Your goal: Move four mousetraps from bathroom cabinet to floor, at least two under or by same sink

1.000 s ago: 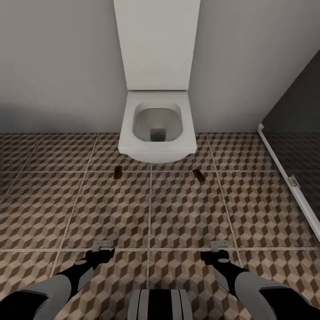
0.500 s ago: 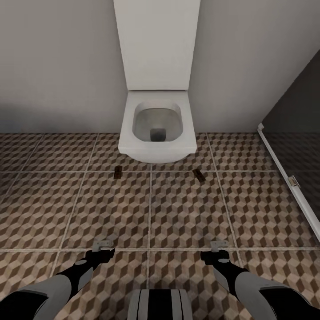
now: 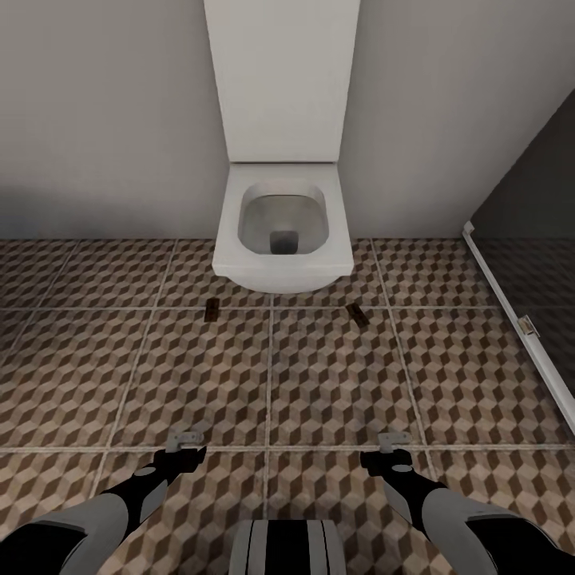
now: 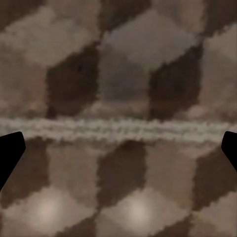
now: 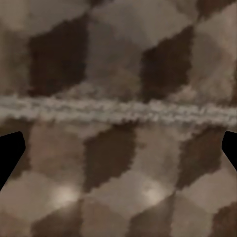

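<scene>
- Bathroom floor (image 3: pixel 335 383): square tiles with a brown, beige and white cube print and pale grout lines, running to a plain grey wall behind the toilet.
- Toilet (image 3: pixel 282 228): white, wall-hung, lid up against its tall white panel; taken as the landmark for this entry.
- Mousetraps, two on view: one (image 3: pixel 213 308) on the floor just in front of the toilet's front-left corner, the other (image 3: pixel 357 314) just in front of its front-right corner, tilted. Both lie flat and well apart from each other.
- Judgement: both traps count as floor-placed, but they sit by a toilet rather than a sink, so the sink condition looks unmet from here.
- Dark glass partition (image 3: pixel 531 239), white-framed, to the toilet's right.
- Left pincer (image 3: pixel 188 438): low over the floor, well in front of the toilet, fingers spread apart and empty; tips (image 4: pixel 10 150) frame a grout line.
- Right pincer (image 3: pixel 393 439): likewise low, released, grasping nothing.
</scene>
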Robot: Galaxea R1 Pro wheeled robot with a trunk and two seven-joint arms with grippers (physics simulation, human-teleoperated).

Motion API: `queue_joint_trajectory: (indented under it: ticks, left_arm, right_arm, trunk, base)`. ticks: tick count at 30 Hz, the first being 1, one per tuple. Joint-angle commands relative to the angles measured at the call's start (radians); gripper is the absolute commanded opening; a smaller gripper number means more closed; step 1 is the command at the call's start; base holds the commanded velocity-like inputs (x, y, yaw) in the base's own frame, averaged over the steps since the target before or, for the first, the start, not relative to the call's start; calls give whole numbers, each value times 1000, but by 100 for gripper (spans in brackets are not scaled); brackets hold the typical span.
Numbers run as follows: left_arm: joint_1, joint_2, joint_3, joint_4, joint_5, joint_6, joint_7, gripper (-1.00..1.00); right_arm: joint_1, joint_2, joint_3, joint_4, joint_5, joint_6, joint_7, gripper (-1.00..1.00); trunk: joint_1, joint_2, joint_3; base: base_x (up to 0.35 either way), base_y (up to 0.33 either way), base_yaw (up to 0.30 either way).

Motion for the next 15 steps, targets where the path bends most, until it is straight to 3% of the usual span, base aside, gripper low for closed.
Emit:
queue_joint_trajectory:
  ticks: [1, 15]
  left_arm:
    - [-1, 0, -8, 1, 11, -3, -4, 100]
    - [-1, 0, -7, 1, 12, -2, -4, 100]
  right_arm:
    - [-1, 0, 5, 3, 6, -3, -6, 100]
    - [-1, 0, 5, 3, 6, -3, -6, 100]
  trunk:
    - [0, 0, -1]
    - [-6, 3, 54]
  base:
    - [0, 0, 0]
    - [0, 0, 0]
